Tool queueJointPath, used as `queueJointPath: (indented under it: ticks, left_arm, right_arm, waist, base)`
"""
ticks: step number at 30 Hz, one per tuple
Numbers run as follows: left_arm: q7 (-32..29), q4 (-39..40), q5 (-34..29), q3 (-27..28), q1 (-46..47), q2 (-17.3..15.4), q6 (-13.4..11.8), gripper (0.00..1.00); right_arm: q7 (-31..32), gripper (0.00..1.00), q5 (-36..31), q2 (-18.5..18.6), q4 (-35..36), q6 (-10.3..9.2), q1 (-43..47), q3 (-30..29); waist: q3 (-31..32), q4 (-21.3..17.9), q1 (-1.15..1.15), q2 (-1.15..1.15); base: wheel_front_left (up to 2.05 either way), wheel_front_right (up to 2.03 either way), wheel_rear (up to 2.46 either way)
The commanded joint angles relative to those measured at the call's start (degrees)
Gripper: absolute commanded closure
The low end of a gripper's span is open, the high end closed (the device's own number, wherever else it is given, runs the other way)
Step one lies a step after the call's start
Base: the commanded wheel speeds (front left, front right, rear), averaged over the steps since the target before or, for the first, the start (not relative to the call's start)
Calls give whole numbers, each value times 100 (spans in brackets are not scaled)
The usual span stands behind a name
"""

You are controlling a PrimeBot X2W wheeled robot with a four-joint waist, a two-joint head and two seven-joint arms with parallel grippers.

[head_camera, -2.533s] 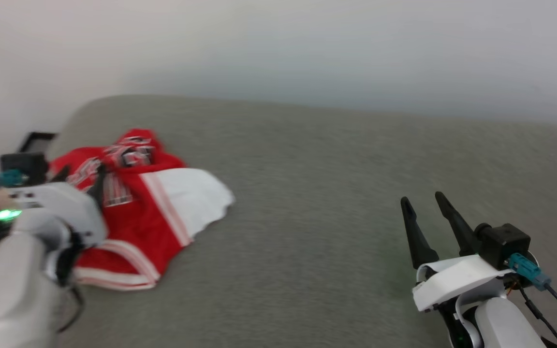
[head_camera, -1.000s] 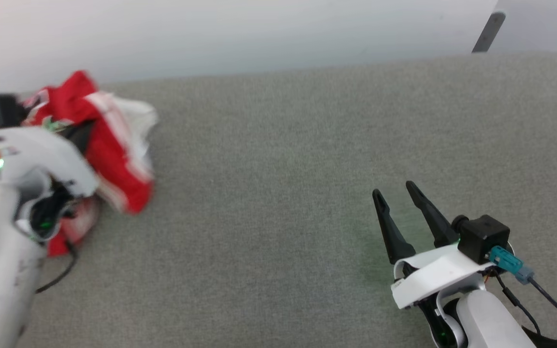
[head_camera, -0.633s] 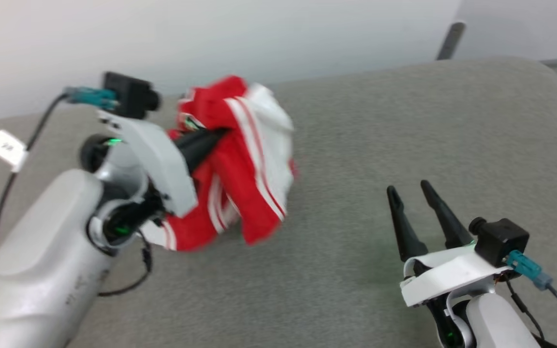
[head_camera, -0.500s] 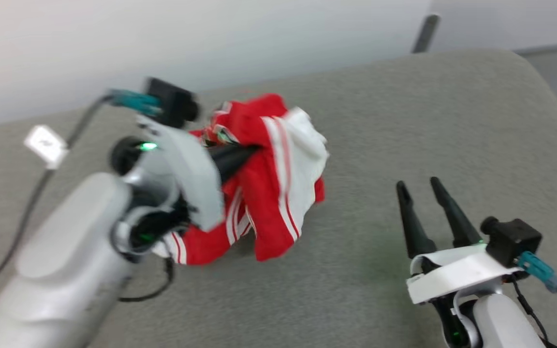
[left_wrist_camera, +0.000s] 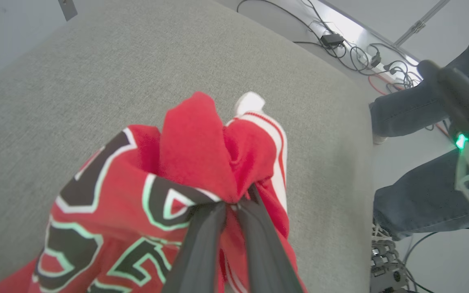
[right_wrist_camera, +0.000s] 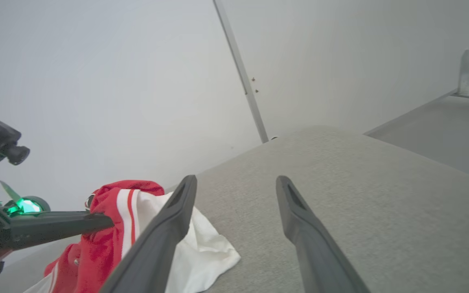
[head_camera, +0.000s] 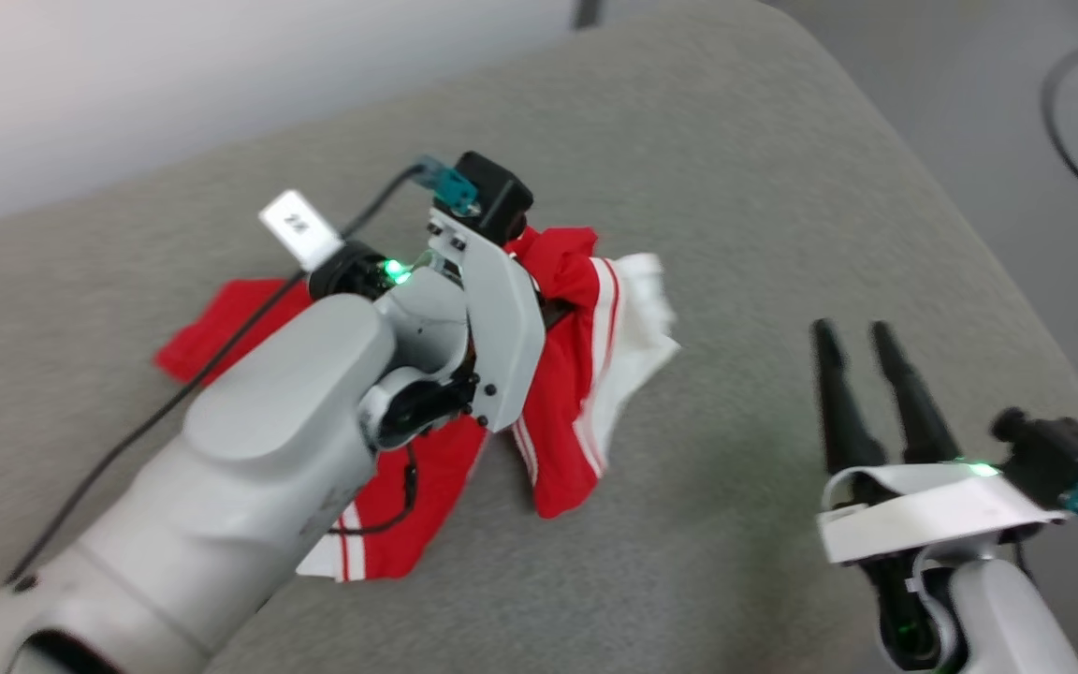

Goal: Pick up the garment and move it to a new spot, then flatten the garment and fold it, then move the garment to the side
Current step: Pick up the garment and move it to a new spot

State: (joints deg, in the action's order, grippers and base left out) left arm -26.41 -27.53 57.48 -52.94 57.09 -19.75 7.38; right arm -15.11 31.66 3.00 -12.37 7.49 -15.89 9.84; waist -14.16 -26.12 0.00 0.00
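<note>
**Left arm.** The left gripper (left_wrist_camera: 238,200) has its fingers (left_wrist_camera: 200,248) clenched on a bunched fold of the garment (head_camera: 562,412), a red jersey T-shirt. In the left wrist view the pinched fold rises above the fingertips, and black, pale-outlined lettering (left_wrist_camera: 92,171) spreads out at 7 o'clock from them.

**Garment.** The rest of it lies crumpled on the grey fabric-covered tabletop (head_camera: 764,187), partly under the left forearm (head_camera: 249,468). In the head view a white sleeve (head_camera: 642,323) with red-and-white stripe trim points to 3 o'clock. A red flap (head_camera: 188,346) reaches out at 9 o'clock, and a striped hem (head_camera: 347,552) shows at 6 o'clock.

**Right arm.** The right gripper (head_camera: 850,329) hovers over bare tabletop at 4 o'clock from the garment, well apart from it. Its fingers are released and spread, with nothing between them.

**Surroundings.** Beyond the tabletop's edge, at 3 o'clock in the left wrist view, are a person's legs in jeans (left_wrist_camera: 413,110). Cables (left_wrist_camera: 340,40) lie on the floor at 1 o'clock.
</note>
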Motion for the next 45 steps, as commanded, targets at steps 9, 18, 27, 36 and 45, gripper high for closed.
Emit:
queueJointPath:
  ticks: [9,18,27,36,45]
  left_arm:
    - [608,-1876,-584,-1355,877,127,7,100]
    - [94,-2590,-720,-2097,692,-285,-24,100]
    - [622,-2385,-734,-2098,808,-481,-26,0]
    - [2151,-2128,148,-1695,1077,307,5,0]
    - [3412,-1833,738,-1604,270,275,4,0]
  right_arm:
    - [-5,0,335,-16,287,1,224,-293]
    - [-5,0,269,-15,429,1,114,-81]
    - [-5,0,-4,-6,261,0,-208,320]
    - [-6,0,-652,-7,-5,0,-201,120]
    - [-6,0,-1375,-1,-335,0,-88,-124]
  waist:
    - [-908,-754,0,0]
    - [-991,-750,0,0]
    - [-788,-543,0,0]
    - [-270,659,0,0]
    - [197,1675,0,0]
  base:
    - [0,0,0]
    - [0,0,0]
    - [0,0,0]
    - [0,0,0]
    - [0,0,0]
